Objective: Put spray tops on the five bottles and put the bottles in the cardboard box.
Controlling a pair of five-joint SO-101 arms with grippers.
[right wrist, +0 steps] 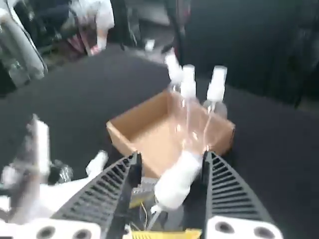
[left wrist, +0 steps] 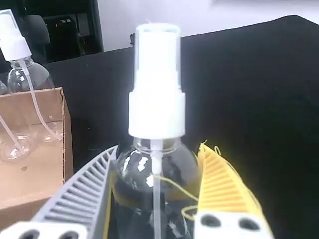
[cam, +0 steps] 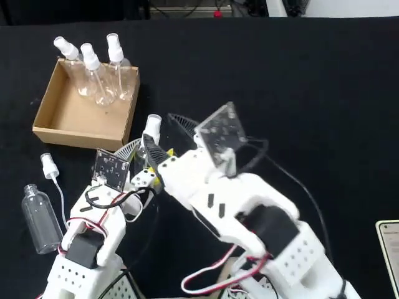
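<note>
Looking down over the table (cam: 299,75), we see the fourth bottle (left wrist: 149,184) standing upright just off the near right corner of the cardboard box (cam: 78,136), its long axis vertical. The left gripper (left wrist: 158,149) is closed on it, with the grey finger and the yellow finger pressed to opposite sides of its clear body below the shoulder. A white spray top (left wrist: 157,94) sits on the neck, its tube running down inside. The right gripper (right wrist: 170,158) is drawing back from that top, towards the side away from the box. Its black fingers are spread to either side of the white cap; one may be touching it, but a gap shows at the other, so we judge it open rather than clamped. From the right wrist the cap looks slanted across the gap, but it is already on the neck, so we think the next move is for those fingers to back off and the left arm to carry the bottle to the box. Three capped bottles (cam: 100,81) lean in the far right corner of the box. The fifth bottle (cam: 40,218) lies uncapped near the left edge of the table, with its loose spray top (cam: 48,165) just beside it. The left arm is the nearer one to both.
</note>
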